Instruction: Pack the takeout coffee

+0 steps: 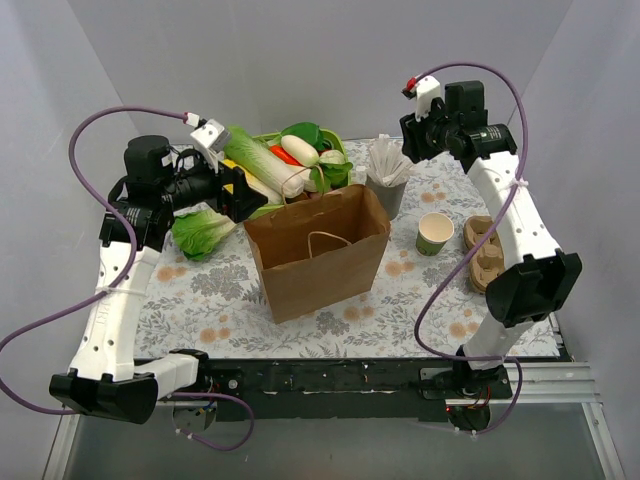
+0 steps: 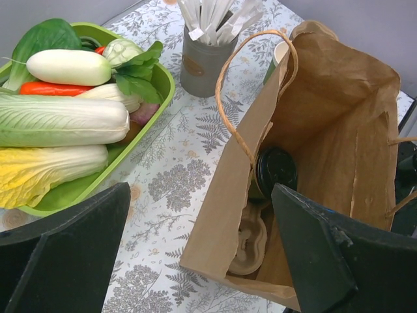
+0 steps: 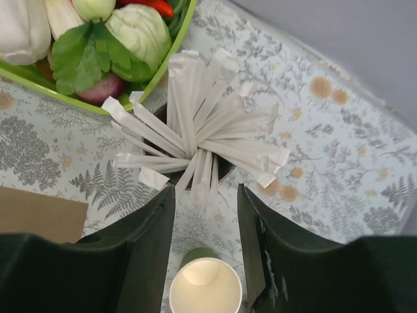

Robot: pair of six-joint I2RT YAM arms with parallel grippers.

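L hand [image 2: 201,189] spread, R hand [image 3: 206,189] half-spread

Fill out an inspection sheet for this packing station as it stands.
Surface: floral tablecloth, no spills seen.
Job's things: takeout coffee, black lid on, stands inside the open paper bag; a pulp cup carrier is in the bag too.
Clutter: green tray of vegetables; grey straw holder; lidless cup; spare carriers.
Grippers: left gripper fingers wide, empty, beside the bag; right gripper fingers apart above the straws.
Cables: purple cables loop off both arms, clear of the items.
Surroundings: plain pale walls; nothing else seen.
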